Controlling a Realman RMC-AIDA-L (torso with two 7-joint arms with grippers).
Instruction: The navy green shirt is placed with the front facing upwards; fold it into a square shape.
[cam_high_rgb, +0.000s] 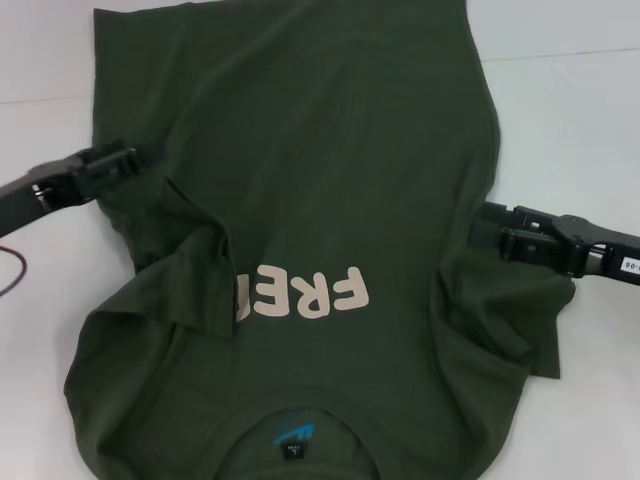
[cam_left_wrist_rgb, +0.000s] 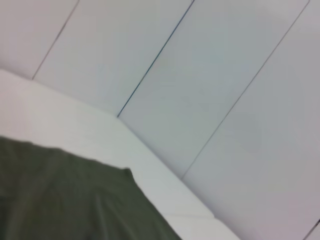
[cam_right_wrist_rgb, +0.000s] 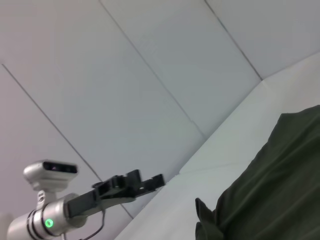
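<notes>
in r wrist view: left gripper (cam_right_wrist_rgb: 150, 182)

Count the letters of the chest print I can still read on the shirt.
3: F, R and E of the print on the navy green shirt. A folded flap on the robot's left covers the rest.

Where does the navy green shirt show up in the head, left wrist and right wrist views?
Head view: the navy green shirt fills the middle, its "FREE" lettering partly hidden by a fold, the left gripper and right gripper at its side edges.
Left wrist view: a green corner low in the picture.
Right wrist view: rumpled green cloth at one side.
Shared landmark: the white table.
</notes>
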